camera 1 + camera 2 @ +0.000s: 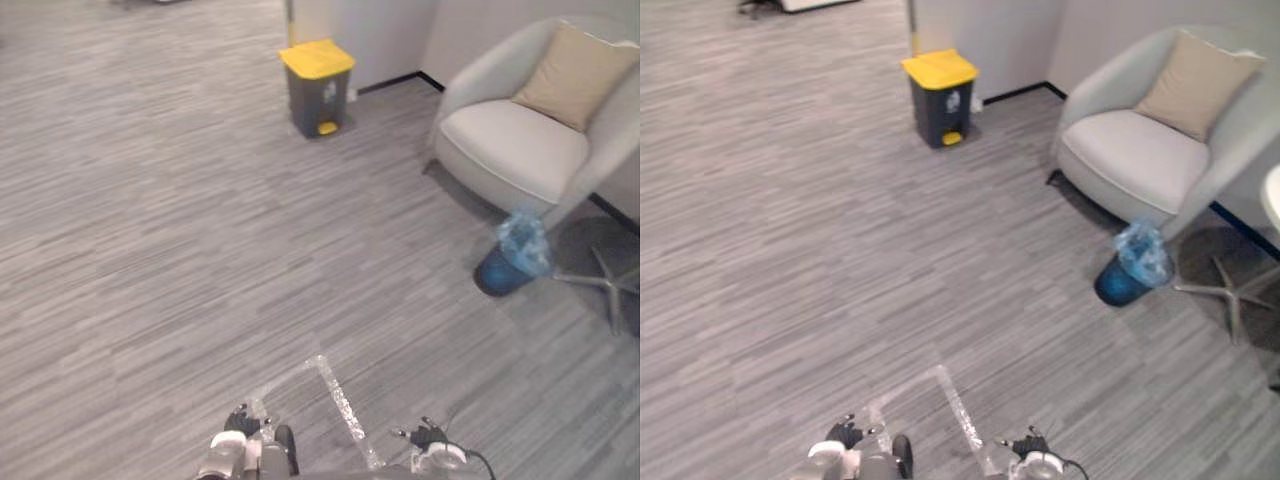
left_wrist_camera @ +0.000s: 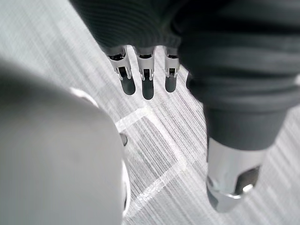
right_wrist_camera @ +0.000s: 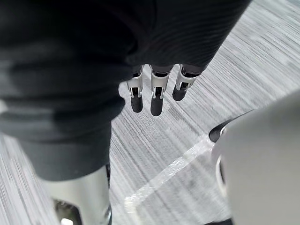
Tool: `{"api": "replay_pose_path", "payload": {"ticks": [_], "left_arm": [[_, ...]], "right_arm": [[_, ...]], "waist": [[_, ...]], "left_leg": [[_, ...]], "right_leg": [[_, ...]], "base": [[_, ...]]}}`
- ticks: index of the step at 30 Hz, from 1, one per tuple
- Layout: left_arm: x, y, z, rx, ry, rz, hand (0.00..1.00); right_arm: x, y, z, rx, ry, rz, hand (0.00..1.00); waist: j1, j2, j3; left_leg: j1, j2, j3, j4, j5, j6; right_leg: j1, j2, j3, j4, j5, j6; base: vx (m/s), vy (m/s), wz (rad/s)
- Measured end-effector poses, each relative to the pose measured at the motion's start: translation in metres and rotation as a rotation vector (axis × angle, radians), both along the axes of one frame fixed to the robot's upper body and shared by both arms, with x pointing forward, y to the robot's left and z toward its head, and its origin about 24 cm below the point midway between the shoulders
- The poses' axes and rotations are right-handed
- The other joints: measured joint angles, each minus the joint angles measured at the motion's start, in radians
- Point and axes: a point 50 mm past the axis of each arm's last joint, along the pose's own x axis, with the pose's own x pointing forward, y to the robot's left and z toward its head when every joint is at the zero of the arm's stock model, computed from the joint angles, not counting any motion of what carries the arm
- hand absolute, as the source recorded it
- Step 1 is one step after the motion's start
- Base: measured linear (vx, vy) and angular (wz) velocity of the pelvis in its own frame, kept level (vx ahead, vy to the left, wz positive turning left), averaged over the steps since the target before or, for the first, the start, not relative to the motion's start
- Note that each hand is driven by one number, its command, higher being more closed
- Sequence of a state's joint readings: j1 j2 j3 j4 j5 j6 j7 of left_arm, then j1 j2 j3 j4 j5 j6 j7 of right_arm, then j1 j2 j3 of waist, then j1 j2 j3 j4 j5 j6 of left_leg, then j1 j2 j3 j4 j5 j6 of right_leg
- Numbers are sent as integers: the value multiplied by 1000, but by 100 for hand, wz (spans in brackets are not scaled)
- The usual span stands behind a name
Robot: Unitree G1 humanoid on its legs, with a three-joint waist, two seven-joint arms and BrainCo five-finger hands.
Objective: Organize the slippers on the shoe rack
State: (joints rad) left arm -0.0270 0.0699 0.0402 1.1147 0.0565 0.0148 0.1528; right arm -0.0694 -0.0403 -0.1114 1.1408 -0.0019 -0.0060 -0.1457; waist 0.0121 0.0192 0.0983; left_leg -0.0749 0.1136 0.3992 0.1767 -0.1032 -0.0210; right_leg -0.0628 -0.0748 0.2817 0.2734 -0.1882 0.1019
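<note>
Left eye view, a lounge with a striped grey floor (image 1: 150, 220) running back to a pale wall (image 1: 385, 30); at the bottom edge, left of centre, the left robot hand (image 1: 245, 445) hangs over the floor, and the left wrist view has its fingers (image 2: 147, 84) straight and side by side, pointing down at the floor, the thumb (image 2: 232, 178) apart from them, nothing in its grasp; further back, a dark grey pedal bin (image 1: 318, 85) with a yellow lid stands close to the wall; on the floor between the two hands, strips of clear tape (image 1: 340, 400) meet in a corner; right of the tape, at the bottom edge, the right robot hand (image 1: 430, 440) hangs likewise, and the right wrist view has its fingers (image 3: 157, 96) straight and loose over a tape line, the thumb (image 3: 77, 197) held off to one side, holding nothing; to the right, a small blue waste bin (image 1: 510, 265) lined with a crumpled clear bag sits on the floor just in front of a pale grey armchair (image 1: 510, 150); a beige cushion (image 1: 580, 75) leans against the chair's back; at the far right, a metal star-shaped base (image 1: 610, 285) rests on the floor beside the armchair; where the slippers and the shoe rack are cannot be told.
</note>
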Motion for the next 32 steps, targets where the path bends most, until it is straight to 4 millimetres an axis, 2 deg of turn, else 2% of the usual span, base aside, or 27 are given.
{"api": "replay_pose_path", "payload": {"ticks": [1,2,3,4,5,6,7,9,10,11,12,13,14,15,17,19,21,22,23,24,26,28,32], "left_arm": [[0,0,0,1,-1,0,0],[0,1,0,2,-1,-1,0],[5,2,2,6,-11,-4,0],[7,3,3,10,-17,-6,0],[12,1,4,4,-26,-9,0],[16,-9,4,-19,-35,-16,0],[17,-18,4,-40,-39,-27,0],[12,-23,1,-55,-17,-24,0],[14,-21,2,-55,-30,-8,0],[15,-21,2,-57,-35,0,0],[18,-21,4,-63,-53,18,0],[16,-23,4,-75,-59,47,0],[10,-25,2,-84,-48,62,0],[10,-24,3,-86,-56,69,0],[8,-24,2,-85,-53,73,0],[9,-24,2,-83,-54,73,0],[7,-25,2,-79,-49,52,0],[5,-27,1,-83,-42,46,0],[5,-25,1,-75,-39,38,0],[6,-21,2,-57,-40,18,0],[7,-12,3,-30,-42,-1,0],[11,-10,4,-18,-50,-26,0],[11,-6,4,-8,-45,-25,0]], "right_arm": [[4,0,1,-1,-10,5,0],[4,0,1,-1,-10,5,0],[3,0,1,-2,-8,4,0],[1,-1,0,-2,0,2,0],[-2,-9,0,-20,13,-5,0],[-5,-17,0,-42,21,-9,0],[-7,-28,1,-63,21,-35,0],[-11,-38,2,-84,32,-47,0],[-15,-38,0,-80,38,-59,0],[-16,-38,0,-80,37,-61,0],[-15,-37,1,-80,29,-64,0],[-17,-37,0,-82,32,-63,0],[-17,-37,0,-82,31,-61,0],[-16,-36,1,-83,30,-62,0],[-15,-41,2,-95,33,-68,0],[-16,-43,1,-95,35,-80,0],[-17,-45,2,-99,35,-81,0],[-19,-50,2,-113,40,-83,0],[-21,-51,2,-112,46,-88,0],[-22,-49,1,-105,45,-99,0],[-31,-45,-2,-90,66,-117,0],[-35,-48,-3,-87,72,-151,0],[-40,-50,-3,-85,80,-177,0]], "waist": [[0,10,-3],[0,10,-3],[-6,3,-6],[-9,-11,-9],[-15,3,-11],[-23,32,-7],[-27,62,4],[-26,80,4],[-29,66,13],[-30,63,15],[-25,59,22],[-15,65,22],[-2,57,30],[0,60,28],[0,54,30],[1,54,30],[4,67,26],[6,85,23],[9,88,19],[6,66,10],[6,34,-3],[-6,30,-8],[-6,40,-9]], "left_leg": [[22,13,28,-10,0,0],[25,14,34,-12,0,0],[37,4,47,-27,-1,-1],[42,-10,54,-35,-2,-3],[48,-12,57,-42,-9,-14],[57,-8,56,-54,-9,-15],[98,-7,57,-77,-9,-16],[159,2,57,-75,-5,-30],[122,44,48,117,-48,-96],[106,56,41,165,-54,-102],[57,93,22,315,-58,-102],[8,134,6,465,-41,-78],[-33,155,-21,570,-28,-43],[-51,141,-64,589,-61,-35],[-64,58,-126,451,-143,-39],[-59,-5,-193,267,-142,-52],[-19,-40,-280,13,-90,-82],[-3,-29,-290,-37,-20,-91],[11,-34,-268,-33,6,-61],[23,-48,-241,-40,3,-41],[57,-79,-214,-93,18,-22],[60,-102,-221,-108,20,-18],[77,-115,-244,-128,20,-18]], "right_leg": [[-48,36,-65,-69,7,-5],[-57,43,-79,-96,16,-8],[-86,59,-156,-208,118,-18],[-92,58,-190,-245,202,-16],[-96,60,-241,-258,224,-85],[-92,70,-240,-267,233,-81],[-71,86,-214,-267,233,-82],[-25,103,-192,-263,228,-88],[1,106,-188,-231,181,-109],[4,107,-186,-224,172,-115],[9,116,-172,-203,157,-120],[9,135,-143,-168,133,-129],[7,151,-95,-133,94,-143],[9,152,-68,-117,79,-145],[9,128,10,-113,74,-148],[7,115,74,-112,69,-133],[10,116,141,-117,70,-110],[9,136,165,-121,72,-85],[22,133,187,-123,73,-70],[31,113,187,-128,72,-59],[30,81,180,-145,64,-45],[35,54,144,-165,59,-39],[61,40,99,-190,59,-38]], "base": [[112,18,-137],[127,-32,-130],[98,-44,-66],[131,-66,-69],[119,-78,-40],[178,-99,-55],[176,-88,-56],[131,-99,-57],[94,-124,-35],[68,-185,-28],[2,-102,-42],[10,-94,-77],[39,14,-91],[53,57,-95],[92,110,-97],[86,171,-97],[80,202,-114],[134,232,-111],[190,279,-84],[185,222,-60],[166,150,-32],[141,92,4],[102,18,14]]}}
